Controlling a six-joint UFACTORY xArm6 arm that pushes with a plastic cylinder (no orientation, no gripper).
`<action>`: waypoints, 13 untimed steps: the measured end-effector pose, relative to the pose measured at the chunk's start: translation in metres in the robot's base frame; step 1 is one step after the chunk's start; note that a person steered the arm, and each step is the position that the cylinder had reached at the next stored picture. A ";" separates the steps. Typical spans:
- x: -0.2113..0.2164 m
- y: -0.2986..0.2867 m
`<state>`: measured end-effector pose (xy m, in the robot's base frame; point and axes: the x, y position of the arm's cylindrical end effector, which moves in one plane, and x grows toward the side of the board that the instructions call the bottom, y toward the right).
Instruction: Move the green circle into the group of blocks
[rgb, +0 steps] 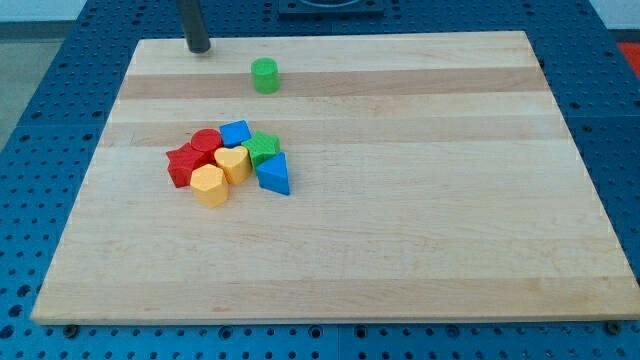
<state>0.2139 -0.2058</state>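
The green circle (265, 75) stands alone near the view's top, left of centre, on the wooden board (420, 200). My tip (199, 48) rests near the board's top edge, to the left of and slightly above the green circle, apart from it. The group of blocks lies below the circle: a red circle (207, 142), a red star (183, 166), a blue block (236, 133), a green star (263, 149), a yellow heart (233, 163), a yellow hexagon (209, 186) and a blue triangle (274, 175), all touching or nearly so.
The board lies on a blue perforated table (40, 120) that shows on all sides.
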 end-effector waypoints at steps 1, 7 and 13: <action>0.041 0.000; 0.042 0.013; 0.160 0.228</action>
<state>0.3737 0.0221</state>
